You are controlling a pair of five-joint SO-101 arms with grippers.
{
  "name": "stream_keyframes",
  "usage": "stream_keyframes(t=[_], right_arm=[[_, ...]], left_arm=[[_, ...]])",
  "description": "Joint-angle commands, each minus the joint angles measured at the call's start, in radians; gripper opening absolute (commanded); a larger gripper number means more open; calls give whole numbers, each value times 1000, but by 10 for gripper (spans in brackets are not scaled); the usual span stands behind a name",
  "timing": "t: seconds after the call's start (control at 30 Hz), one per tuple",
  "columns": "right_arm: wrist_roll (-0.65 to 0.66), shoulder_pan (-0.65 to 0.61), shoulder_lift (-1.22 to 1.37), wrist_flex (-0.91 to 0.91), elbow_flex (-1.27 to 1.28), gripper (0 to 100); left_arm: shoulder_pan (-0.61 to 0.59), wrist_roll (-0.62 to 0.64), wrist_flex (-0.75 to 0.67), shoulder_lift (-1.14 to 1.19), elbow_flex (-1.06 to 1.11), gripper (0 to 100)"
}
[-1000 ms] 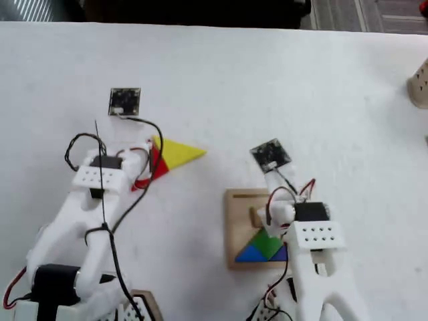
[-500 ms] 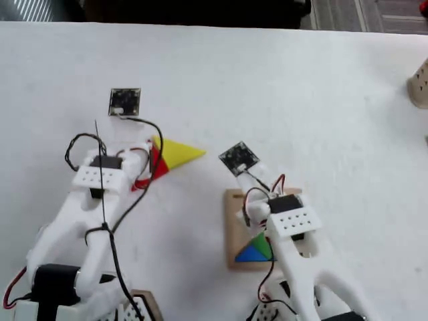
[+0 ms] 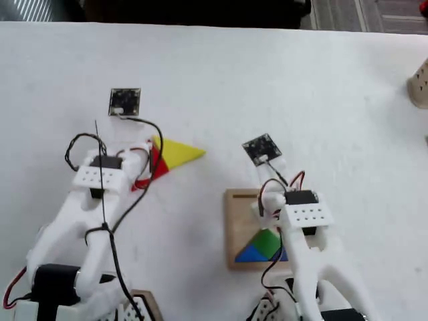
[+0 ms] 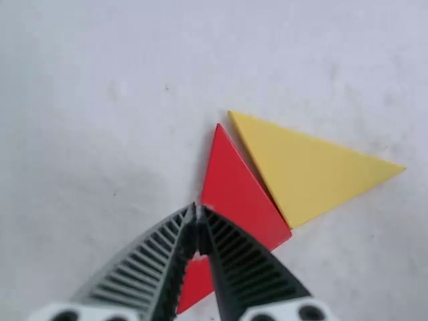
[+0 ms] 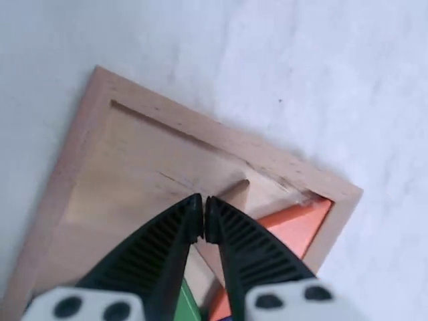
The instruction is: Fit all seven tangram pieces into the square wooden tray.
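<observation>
Both closed: left tool (image 4: 198,212), right tool (image 5: 202,202).

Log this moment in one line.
left gripper: shut, over red triangle | right gripper: shut, over tray | yellow triangle: outside tray, beside red | in tray: green piece, blue piece, orange piece

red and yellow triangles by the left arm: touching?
Touching. The left wrist view shows the red triangle lying edge to edge against the yellow triangle, with no gap along most of the shared edge; they part only slightly near the red tip.
</observation>
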Motion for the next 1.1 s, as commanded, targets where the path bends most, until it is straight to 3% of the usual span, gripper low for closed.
stream_keyframes(t=[0.0, 0.23, 0.53, 1.07], right_arm=[[-12, 28, -12, -7, -43, 17], [-17, 64, -12, 8, -94, 17], [-52, -13, 4, -62, -115, 17], [12, 111, 213, -1, -199, 18]], left_arm=[[4, 6, -17, -5, -57, 24], [4, 6, -17, -5, -57, 24], [4, 6, -17, -5, -58, 24], [4, 6, -17, -5, -57, 24]])
